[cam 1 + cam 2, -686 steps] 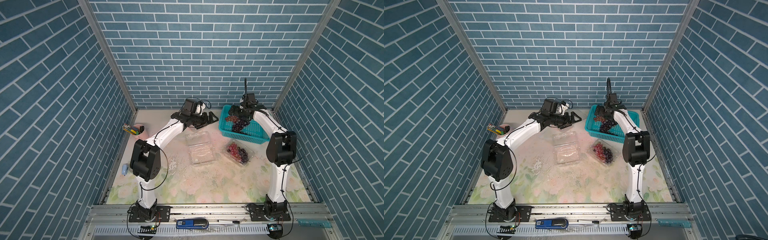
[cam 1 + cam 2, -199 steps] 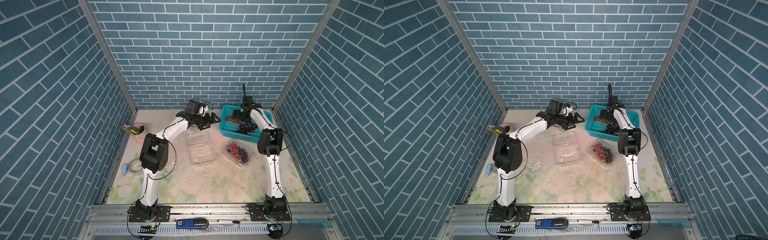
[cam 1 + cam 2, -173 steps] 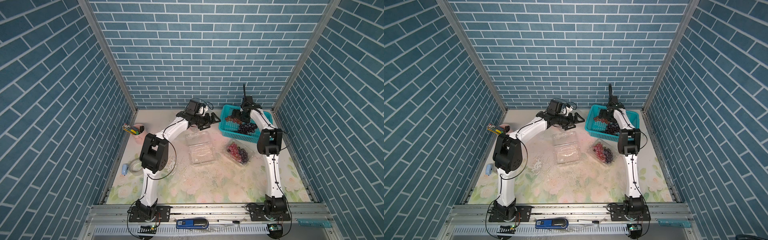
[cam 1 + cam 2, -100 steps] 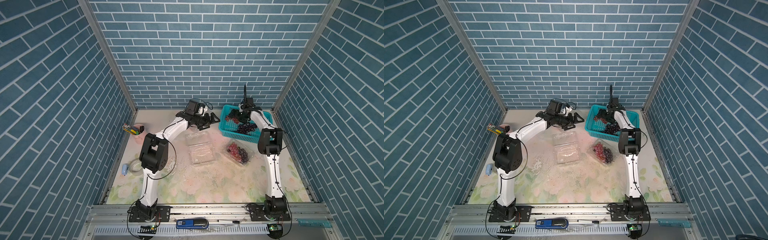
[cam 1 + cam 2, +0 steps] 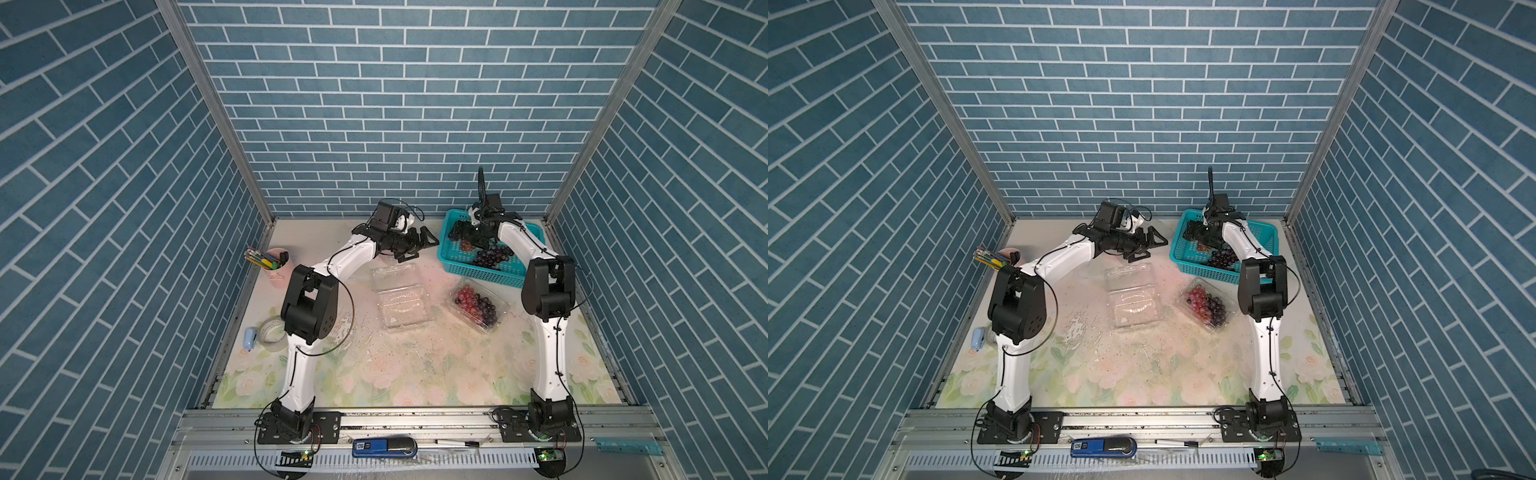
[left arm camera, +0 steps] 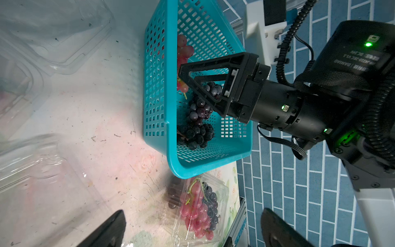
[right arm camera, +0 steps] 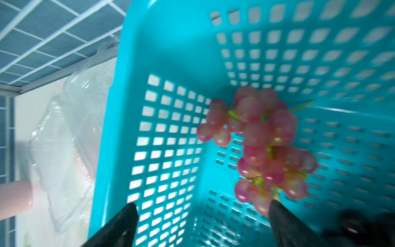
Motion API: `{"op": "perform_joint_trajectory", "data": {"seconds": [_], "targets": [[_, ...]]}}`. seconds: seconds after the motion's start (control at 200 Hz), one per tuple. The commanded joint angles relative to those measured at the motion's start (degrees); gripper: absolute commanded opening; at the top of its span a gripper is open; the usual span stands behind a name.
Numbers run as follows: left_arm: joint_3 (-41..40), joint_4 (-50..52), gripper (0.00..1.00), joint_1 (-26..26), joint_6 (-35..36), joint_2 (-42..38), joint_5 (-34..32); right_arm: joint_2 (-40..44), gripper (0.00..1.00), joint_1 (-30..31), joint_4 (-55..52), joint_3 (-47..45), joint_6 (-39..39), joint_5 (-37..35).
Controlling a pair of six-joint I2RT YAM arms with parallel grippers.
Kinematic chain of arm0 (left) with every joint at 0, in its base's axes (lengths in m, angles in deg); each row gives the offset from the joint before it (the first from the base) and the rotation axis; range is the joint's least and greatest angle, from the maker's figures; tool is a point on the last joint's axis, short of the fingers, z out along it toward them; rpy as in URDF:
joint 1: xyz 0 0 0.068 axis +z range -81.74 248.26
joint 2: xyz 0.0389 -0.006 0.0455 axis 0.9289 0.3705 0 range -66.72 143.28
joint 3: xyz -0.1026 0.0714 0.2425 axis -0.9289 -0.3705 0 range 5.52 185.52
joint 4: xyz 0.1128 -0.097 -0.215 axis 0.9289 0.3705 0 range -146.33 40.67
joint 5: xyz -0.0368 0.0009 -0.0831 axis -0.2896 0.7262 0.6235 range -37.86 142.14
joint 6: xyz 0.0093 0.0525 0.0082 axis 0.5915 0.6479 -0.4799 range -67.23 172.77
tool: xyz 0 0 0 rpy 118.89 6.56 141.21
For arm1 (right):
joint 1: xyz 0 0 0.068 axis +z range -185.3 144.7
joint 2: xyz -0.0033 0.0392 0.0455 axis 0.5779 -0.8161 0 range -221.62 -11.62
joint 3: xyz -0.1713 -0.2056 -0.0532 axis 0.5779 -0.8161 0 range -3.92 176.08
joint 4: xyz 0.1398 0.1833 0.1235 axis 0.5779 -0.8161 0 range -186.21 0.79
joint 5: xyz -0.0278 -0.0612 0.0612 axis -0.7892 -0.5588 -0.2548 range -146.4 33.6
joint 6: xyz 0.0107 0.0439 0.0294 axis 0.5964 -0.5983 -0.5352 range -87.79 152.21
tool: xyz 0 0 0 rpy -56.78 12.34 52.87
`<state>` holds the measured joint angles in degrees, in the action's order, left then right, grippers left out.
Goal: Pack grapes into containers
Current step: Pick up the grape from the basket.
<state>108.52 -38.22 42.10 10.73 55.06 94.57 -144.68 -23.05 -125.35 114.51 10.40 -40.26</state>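
Observation:
A teal basket (image 5: 478, 275) at the back right holds grapes: a red bunch (image 7: 263, 139) and dark bunches (image 5: 492, 257). My right gripper (image 5: 465, 235) is down inside the basket and open, with the red bunch just off one fingertip (image 7: 277, 213) and nothing between the jaws. My left gripper (image 5: 419, 250) hangs open and empty to the left of the basket, behind an empty, open clear container (image 5: 401, 297). A second container (image 5: 478, 307), in front of the basket, holds red and dark grapes (image 6: 196, 209).
A pink pen cup (image 5: 276, 266) stands at the left edge, with a tape roll (image 5: 272, 332) and a small blue object (image 5: 249, 338) nearer the front. Brick-patterned walls close in the back and both sides. Clear plastic (image 7: 64, 132) lies beside the basket's wall.
Both elbows stand lower than a few seconds ago. My right gripper has shifted a little left inside the basket, toward the red bunch. The left gripper has come down a little. Both stay open.

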Motion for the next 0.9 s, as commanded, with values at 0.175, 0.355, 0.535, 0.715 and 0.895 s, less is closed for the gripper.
{"op": "perform_joint_trajectory", "data": {"seconds": [0.175,0.355,0.535,0.715,0.895], "targets": [[-0.26,-0.62,1.0,0.23,0.09,0.31,0.54,-6.51,0.98,-2.93,-8.74,10.32,8.49,-10.78],[-1.01,-0.53,1.0,0.27,0.16,-0.05,0.13,-11.97,0.97,-2.69,-12.11,17.15,12.61,-8.67],[-0.91,-0.7,1.0,0.32,-0.33,0.24,-0.16,-14.89,0.9,-2.24,-14.47,19.61,12.97,-6.32],[-0.6,-0.71,1.0,0.31,-0.65,0.74,-0.07,-16.56,0.87,-1.21,-13.88,20.53,12.63,-5.99],[-0.66,-0.61,1.0,0.39,-0.54,0.73,0.02,-19.84,0.78,-0.65,-14.75,24.26,11.24,-5.87]]}}
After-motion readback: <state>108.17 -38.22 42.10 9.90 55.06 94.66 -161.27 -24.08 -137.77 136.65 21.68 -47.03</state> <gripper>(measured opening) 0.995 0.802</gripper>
